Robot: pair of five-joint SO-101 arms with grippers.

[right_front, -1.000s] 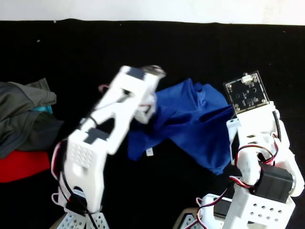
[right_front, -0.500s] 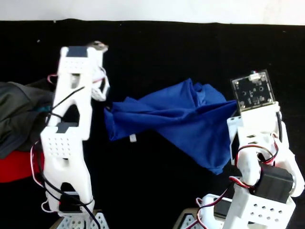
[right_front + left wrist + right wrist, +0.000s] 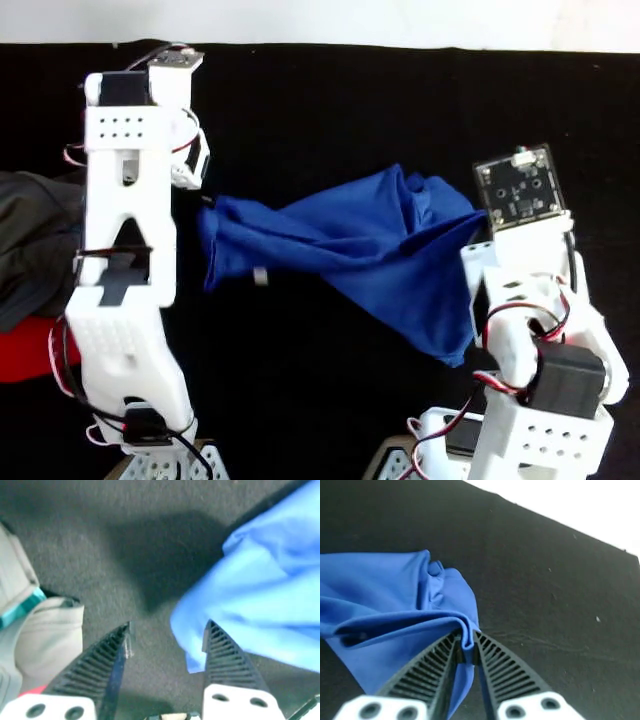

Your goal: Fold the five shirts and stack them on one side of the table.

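Blue shirt (image 3: pixel 370 250) stretched toward the grey pile (image 3: pixel 30 250) as the left claw (image 3: pixel 168 626), now spread, pulled it, while the right claw (image 3: pixel 466 634) pinched its far corner, readying a fold.

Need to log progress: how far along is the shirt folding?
Done: nothing looks folded; a grey shirt and a red shirt lie heaped at the edge of the table. In hand: the right claw pinches the crumpled blue shirt mid-table, the left claw open beside its other end. Left: folding every shirt and stacking them.
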